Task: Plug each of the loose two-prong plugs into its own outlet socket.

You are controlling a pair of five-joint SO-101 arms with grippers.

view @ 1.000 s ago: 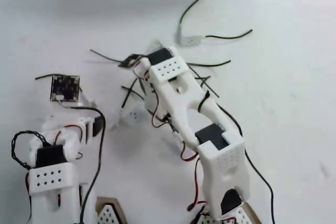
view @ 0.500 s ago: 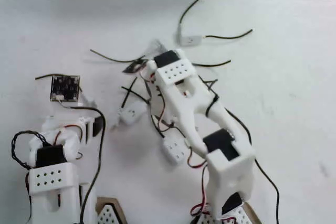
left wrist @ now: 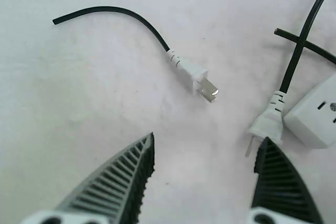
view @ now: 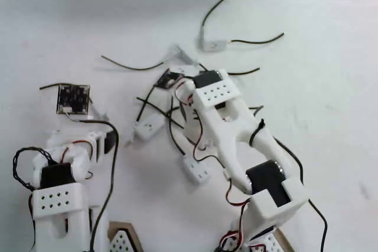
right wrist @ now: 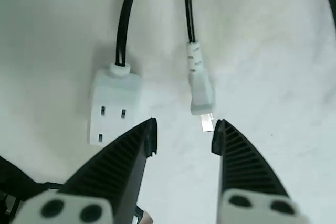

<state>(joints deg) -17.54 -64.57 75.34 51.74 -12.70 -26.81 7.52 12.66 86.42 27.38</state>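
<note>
hovering with jaws apart, the right gripper (right wrist: 184,132) faces a plug (right wrist: 201,95) lying lengthwise toward it, prongs first.

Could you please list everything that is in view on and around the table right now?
outlet sockets: four in the high view, white; far, middle, near
two-prong plugs: three seen, white on black cords; two ahead of the left arm's jaws, one by the right arm's jaws
cords: several, black, strewn mid-table
square board: one, black, left side
table: one, white
left arm: white, near-left, jaws open
right arm: white, stretched over mid-table, jaws open
</note>
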